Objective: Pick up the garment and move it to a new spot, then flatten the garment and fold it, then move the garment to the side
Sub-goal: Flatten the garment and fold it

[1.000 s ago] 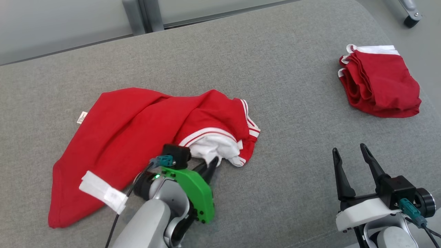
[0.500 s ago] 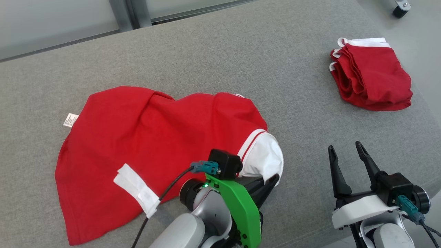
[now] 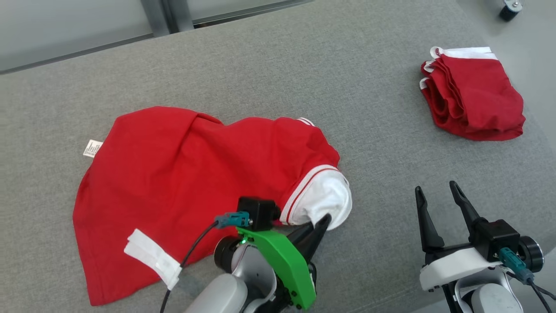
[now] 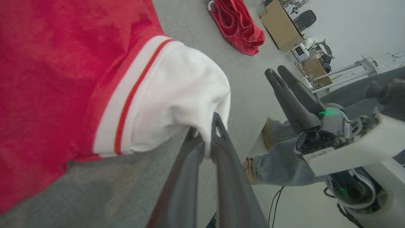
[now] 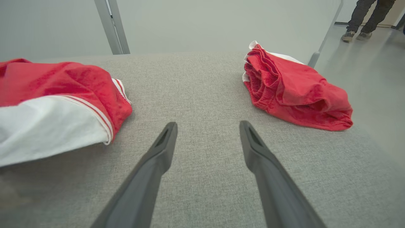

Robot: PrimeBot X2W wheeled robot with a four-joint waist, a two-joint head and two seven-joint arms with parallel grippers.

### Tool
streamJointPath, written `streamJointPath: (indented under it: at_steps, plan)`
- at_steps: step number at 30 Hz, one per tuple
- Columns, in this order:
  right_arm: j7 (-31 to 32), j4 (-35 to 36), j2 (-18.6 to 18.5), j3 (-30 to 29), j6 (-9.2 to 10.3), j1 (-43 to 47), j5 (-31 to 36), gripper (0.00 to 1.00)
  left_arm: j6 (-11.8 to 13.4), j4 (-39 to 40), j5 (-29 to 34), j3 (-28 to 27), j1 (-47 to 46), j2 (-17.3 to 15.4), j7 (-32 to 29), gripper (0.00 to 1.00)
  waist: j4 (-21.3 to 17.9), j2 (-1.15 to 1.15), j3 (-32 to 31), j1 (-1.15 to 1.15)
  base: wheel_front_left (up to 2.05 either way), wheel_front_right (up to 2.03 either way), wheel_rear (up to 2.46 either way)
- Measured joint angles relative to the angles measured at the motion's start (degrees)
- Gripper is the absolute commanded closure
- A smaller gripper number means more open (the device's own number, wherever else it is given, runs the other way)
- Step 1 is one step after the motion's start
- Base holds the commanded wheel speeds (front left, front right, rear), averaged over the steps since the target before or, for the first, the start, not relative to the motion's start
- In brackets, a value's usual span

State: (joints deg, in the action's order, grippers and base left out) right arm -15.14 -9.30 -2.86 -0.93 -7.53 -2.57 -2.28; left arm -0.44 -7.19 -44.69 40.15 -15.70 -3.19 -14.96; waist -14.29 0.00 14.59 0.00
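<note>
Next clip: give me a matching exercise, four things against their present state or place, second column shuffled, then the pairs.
1. left gripper with dark fingers
2. right gripper with dark fingers
3. loose red fabric garment
4. folded red fabric garment

A. far right of the grey upholstered surface
B. open, holding nothing
C. shut on the white sleeve
D. spread at centre-left

Pairs: 1-C, 2-B, 3-D, 4-A

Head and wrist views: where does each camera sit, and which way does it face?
Head: from the head, down on the garment; left claw and right claw show.
Left wrist: along the left claw, shut on the white sleeve.
Right wrist: along the open right claw, over the grey surface.
All share the folded pile.
</note>
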Motion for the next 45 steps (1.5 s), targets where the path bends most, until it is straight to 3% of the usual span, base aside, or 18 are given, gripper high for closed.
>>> streamJointPath:
  at_steps: [4,10,17,18,20,21,22,23,28,34,38,45]
  plan:
    - [0.0,0.0,0.0,0.5,0.0,-0.1,0.4,0.0,0.6,2.4,-4.5,-0.8,-1.3,0.3,0.5,1.0,1.0,0.0,-0.7,0.0,0.0,0.0,0.0]
    - [0.0,-0.2,0.0,1.1,0.0,-0.6,0.9,0.0,5.6,4.1,-17.4,-3.5,-5.9,0.3,6.2,1.0,2.2,0.0,-1.9,0.0,0.0,0.0,0.0]
    - [0.0,-0.6,0.0,2.0,0.0,-0.6,0.8,0.0,10.3,-6.3,-25.9,-4.6,-11.8,0.4,11.9,1.0,1.9,0.0,-1.7,0.0,0.0,0.0,0.0]
    - [0.0,-0.6,0.0,2.3,0.0,-0.6,0.7,0.0,10.6,-8.3,-26.4,-4.6,-12.5,0.4,13.1,0.87,1.8,0.0,-1.7,0.0,0.0,0.0,0.0]
    - [0.0,-0.8,0.0,2.7,0.0,-0.6,0.4,0.0,10.7,-11.9,-27.2,-4.1,-14.2,0.4,14.7,0.71,1.4,0.0,-1.5,0.0,0.0,0.0,0.0]
    - [0.0,-0.9,0.0,2.9,0.0,-0.6,0.4,0.0,10.7,-13.5,-27.4,-3.8,-15.1,0.4,15.6,0.58,1.2,0.0,-1.4,0.0,0.0,0.0,0.0]
    - [0.0,-0.9,0.0,3.1,0.0,-0.6,0.3,0.0,10.7,-14.8,-27.9,-3.6,-15.8,0.4,16.5,0.35,1.0,0.0,-1.3,0.0,0.0,0.0,0.0]
    - [0.0,-1.0,0.0,3.2,0.0,-0.6,0.3,0.0,10.7,-16.2,-28.2,-3.3,-16.6,0.4,17.3,0.0,0.9,0.0,-1.2,0.0,0.0,0.0,0.0]
    - [0.0,-1.1,0.0,3.0,0.0,-0.6,-0.1,0.0,9.6,-20.1,-29.5,-0.8,-19.3,0.4,19.9,0.0,0.2,0.0,-1.0,0.0,0.0,0.0,0.0]
    - [0.0,-1.1,0.0,2.3,0.0,-0.3,-0.1,0.0,8.0,-20.1,-24.5,3.3,-22.2,0.1,21.6,0.0,0.4,0.0,-1.3,0.0,0.0,0.0,0.0]
    - [0.0,-1.1,0.0,2.2,0.0,-0.3,-0.1,0.0,8.1,-19.2,-21.6,6.0,-23.4,-1.3,20.6,0.0,0.8,0.0,-1.2,0.0,0.0,0.0,0.0]
    - [0.0,-1.0,0.0,2.7,0.0,-1.1,-0.1,0.0,9.6,-21.9,-19.6,5.7,-26.1,-5.0,19.5,0.0,0.8,0.0,-0.5,0.0,0.0,0.0,0.0]
